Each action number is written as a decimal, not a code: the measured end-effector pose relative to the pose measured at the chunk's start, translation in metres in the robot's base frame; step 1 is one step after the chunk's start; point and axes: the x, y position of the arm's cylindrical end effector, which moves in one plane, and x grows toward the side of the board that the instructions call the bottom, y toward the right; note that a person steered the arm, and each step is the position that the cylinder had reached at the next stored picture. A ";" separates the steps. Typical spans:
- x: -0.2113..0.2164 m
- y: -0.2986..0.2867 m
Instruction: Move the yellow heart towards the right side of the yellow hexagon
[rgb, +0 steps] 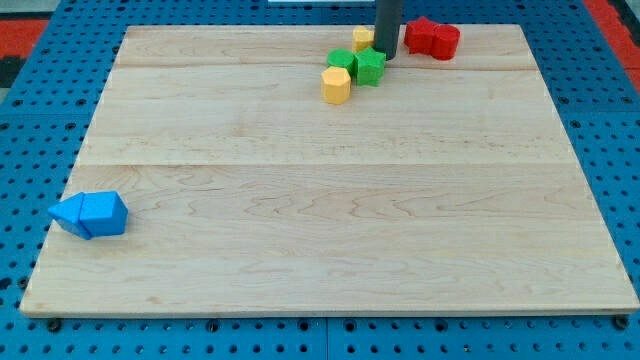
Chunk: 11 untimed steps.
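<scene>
The yellow hexagon (337, 85) stands near the view's top, a little right of centre. A second yellow block (362, 38), probably the heart, lies above it and to its right, partly hidden by the rod. My tip (386, 56) rests just right of that yellow block and above the right of two green blocks. The two green blocks (343, 61) (371, 67) sit between the yellow block and the hexagon, and the left green one touches the hexagon.
Two red blocks (420, 33) (446, 42) lie together right of my tip, near the board's top edge. Two blue blocks (73, 213) (105, 213) sit together by the board's left edge (60, 235), low in the view.
</scene>
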 end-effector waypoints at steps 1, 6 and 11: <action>0.000 0.011; -0.020 -0.030; -0.019 -0.067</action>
